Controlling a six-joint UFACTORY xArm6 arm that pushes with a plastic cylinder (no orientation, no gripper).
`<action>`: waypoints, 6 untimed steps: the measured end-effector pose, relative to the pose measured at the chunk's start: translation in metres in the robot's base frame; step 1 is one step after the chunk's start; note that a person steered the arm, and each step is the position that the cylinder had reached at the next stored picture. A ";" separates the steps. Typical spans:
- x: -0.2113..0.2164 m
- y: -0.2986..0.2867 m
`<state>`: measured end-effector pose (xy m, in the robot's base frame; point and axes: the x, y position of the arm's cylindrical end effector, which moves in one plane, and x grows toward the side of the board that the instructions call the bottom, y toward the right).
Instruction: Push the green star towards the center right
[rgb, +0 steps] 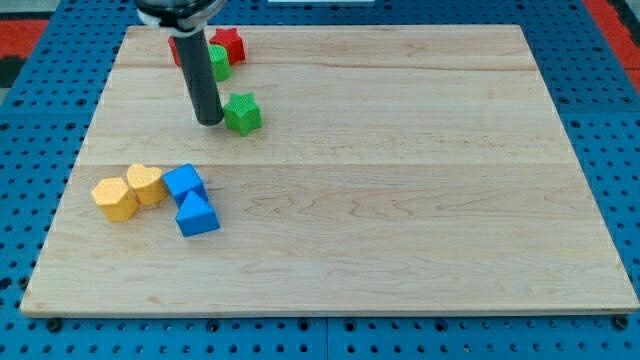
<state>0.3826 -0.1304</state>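
The green star (243, 112) lies on the wooden board (400, 180) at the upper left. My tip (210, 121) rests on the board just left of the star, close to or touching its left side. The dark rod rises from there toward the view's top edge. Behind the rod sits a second green block (220, 62), partly hidden, its shape unclear. A red star-like block (231, 44) lies next to it at the board's top edge, and another red piece (176, 48) shows left of the rod.
At the left middle lie a yellow hexagon-like block (116, 198), a yellow heart-like block (146, 183), a blue block (184, 182) and a blue triangle-like block (196, 215). The board sits on a blue perforated table (30, 150).
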 end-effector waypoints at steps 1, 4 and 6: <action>0.000 0.065; -0.011 0.012; -0.030 0.061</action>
<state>0.3524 -0.0695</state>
